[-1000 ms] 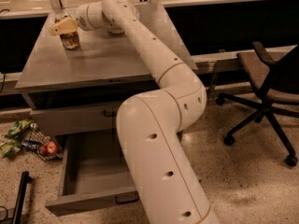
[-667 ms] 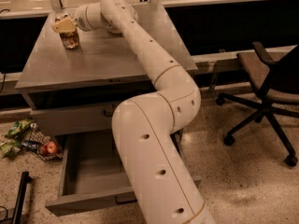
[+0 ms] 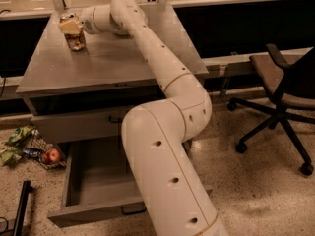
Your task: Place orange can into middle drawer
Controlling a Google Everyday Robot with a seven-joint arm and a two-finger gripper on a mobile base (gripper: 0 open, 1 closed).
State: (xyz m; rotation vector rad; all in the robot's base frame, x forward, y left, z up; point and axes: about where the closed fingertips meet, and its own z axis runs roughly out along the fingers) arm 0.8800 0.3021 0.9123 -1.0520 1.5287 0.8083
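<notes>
The orange can stands on the grey cabinet top near its far left corner, its silver top showing. My gripper reaches in from the right at the end of the long white arm. Its cream fingers are closed around the can's upper part. The middle drawer is pulled open below, with its plain grey inside showing and its black handle on the front. My arm's lower link hides the drawer's right part.
A shut grey drawer front with a black handle sits above the open one. Snack bags and a red apple lie on the floor at the left. A black office chair stands at the right. A black bar lies at bottom left.
The gripper stays at the can on the cabinet top. The arm's elbow and lower link have shifted slightly to the left.
</notes>
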